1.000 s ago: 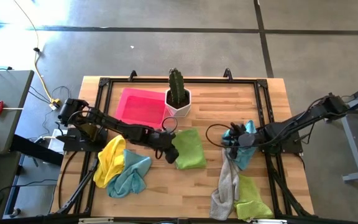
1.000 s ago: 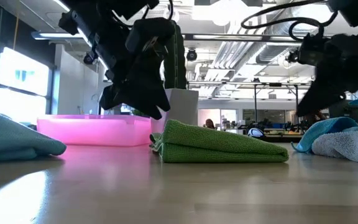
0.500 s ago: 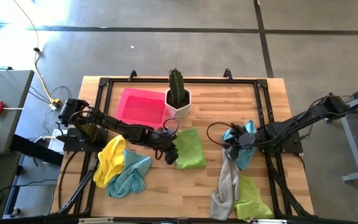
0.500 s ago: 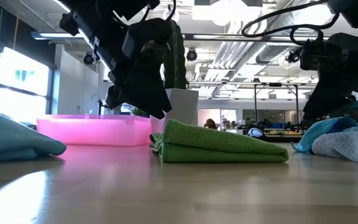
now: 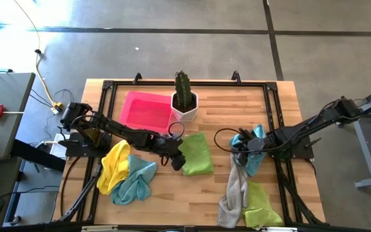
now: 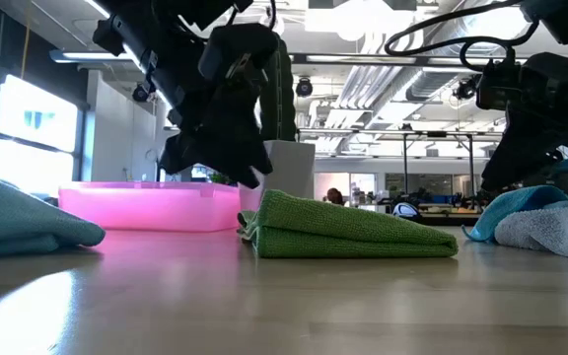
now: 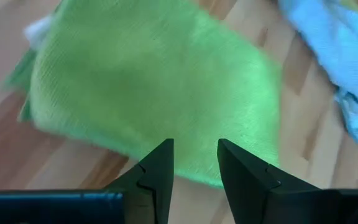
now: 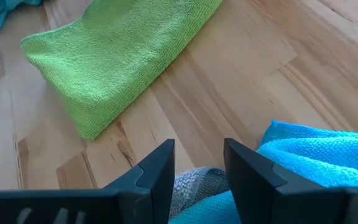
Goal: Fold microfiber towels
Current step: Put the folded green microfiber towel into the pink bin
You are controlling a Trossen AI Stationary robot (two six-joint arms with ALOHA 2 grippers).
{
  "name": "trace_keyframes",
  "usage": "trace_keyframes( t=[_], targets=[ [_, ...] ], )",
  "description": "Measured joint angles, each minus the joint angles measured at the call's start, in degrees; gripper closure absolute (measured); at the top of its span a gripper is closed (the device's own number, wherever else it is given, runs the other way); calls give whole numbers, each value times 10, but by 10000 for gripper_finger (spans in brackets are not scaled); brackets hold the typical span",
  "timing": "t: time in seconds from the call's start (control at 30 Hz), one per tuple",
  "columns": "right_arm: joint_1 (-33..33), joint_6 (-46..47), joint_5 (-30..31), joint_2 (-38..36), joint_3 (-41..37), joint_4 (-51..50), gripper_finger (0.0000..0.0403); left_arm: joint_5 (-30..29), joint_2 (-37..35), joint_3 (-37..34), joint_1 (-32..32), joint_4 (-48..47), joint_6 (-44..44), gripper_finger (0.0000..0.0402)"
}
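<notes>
A lime green towel point(image 5: 197, 153) lies folded flat mid-table; it also shows in the low view point(image 6: 353, 232). My left gripper point(image 5: 178, 162) hovers open just above the towel's left edge point(image 7: 154, 81), touching nothing. My right gripper point(image 5: 237, 153) hovers open over a crumpled light blue towel point(image 5: 255, 154) and a grey towel point(image 5: 236, 190); both show under its fingers in the right wrist view, blue towel point(image 8: 316, 162) and grey towel point(image 8: 194, 183). A second lime green towel point(image 5: 263, 205) lies at the near right. A yellow towel point(image 5: 113, 164) and another light blue towel point(image 5: 137, 182) lie heaped at the near left.
A pink tray point(image 5: 147, 109) sits at the far left of centre. Beside it stands a cactus in a white pot point(image 5: 185, 100). Bare wood lies between the folded green towel and the right-hand heap, and along the near edge at centre.
My right gripper has shifted a little and sunk slightly toward the blue and grey towels. The towels lie as before.
</notes>
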Motion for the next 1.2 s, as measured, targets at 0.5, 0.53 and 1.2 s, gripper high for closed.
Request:
trace_keyframes(
  t=[0.5,0.53,1.2],
  targets=[
    [0,0,0,0,0,0,274,-85,13,0,-25,-26,-185,160],
    [0,1,0,0,0,0,274,-86,16,-1,-24,-31,-190,145],
    [0,0,0,0,1,-2,274,-100,110,1,-12,115,-304,78]
  ],
)
